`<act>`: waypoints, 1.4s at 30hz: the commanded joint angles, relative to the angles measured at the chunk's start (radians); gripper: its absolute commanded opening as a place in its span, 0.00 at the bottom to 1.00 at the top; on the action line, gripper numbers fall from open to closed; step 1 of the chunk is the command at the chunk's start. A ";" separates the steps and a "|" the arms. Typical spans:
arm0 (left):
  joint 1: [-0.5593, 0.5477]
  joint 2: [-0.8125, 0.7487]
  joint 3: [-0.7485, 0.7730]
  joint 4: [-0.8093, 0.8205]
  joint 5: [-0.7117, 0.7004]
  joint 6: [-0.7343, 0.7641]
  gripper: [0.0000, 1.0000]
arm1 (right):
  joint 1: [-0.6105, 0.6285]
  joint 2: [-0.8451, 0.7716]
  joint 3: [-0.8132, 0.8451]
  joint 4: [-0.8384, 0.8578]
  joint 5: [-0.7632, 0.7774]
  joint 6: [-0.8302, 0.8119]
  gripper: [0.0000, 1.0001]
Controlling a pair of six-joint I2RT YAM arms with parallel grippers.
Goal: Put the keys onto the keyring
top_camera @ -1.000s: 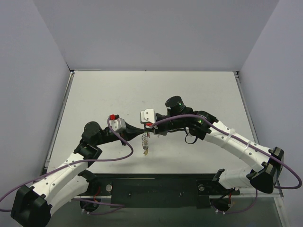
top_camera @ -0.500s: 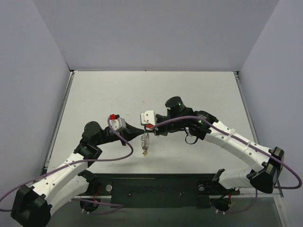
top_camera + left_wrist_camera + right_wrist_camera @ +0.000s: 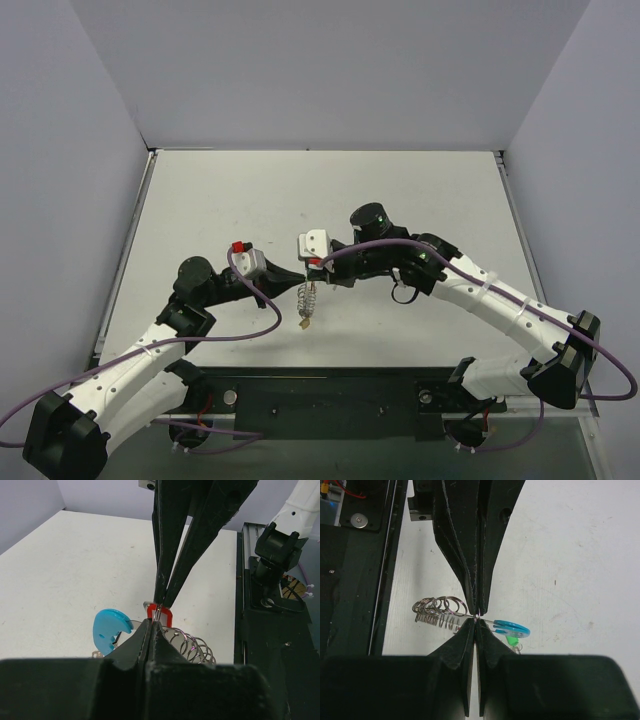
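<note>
Keyring (image 3: 194, 649) hangs from left hand (image 3: 151, 626) while right hand (image 3: 161, 603) pinches red-tagged key (image 3: 167, 616).

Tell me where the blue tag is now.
In the left wrist view the blue tag sits left of centre, just left of the red tag and the ring coil. In the right wrist view, it is just above the green tag.
</note>
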 commanded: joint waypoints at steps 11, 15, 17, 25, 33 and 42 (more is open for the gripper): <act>0.005 -0.003 0.060 0.087 -0.016 -0.002 0.00 | -0.009 0.001 0.021 0.060 -0.068 0.144 0.00; 0.005 -0.002 0.060 0.087 -0.016 -0.002 0.00 | -0.012 0.007 0.022 0.073 -0.062 0.169 0.00; 0.005 -0.002 0.060 0.087 -0.016 -0.002 0.00 | -0.016 0.014 0.027 0.074 -0.062 0.183 0.00; 0.005 -0.005 0.060 0.087 -0.018 -0.002 0.00 | -0.033 0.030 0.036 0.083 -0.064 0.234 0.00; 0.005 -0.005 0.061 0.088 -0.018 -0.003 0.00 | -0.046 0.039 0.039 0.099 -0.084 0.279 0.00; 0.005 -0.002 0.063 0.082 -0.018 -0.003 0.00 | -0.058 0.051 0.048 0.122 -0.099 0.319 0.00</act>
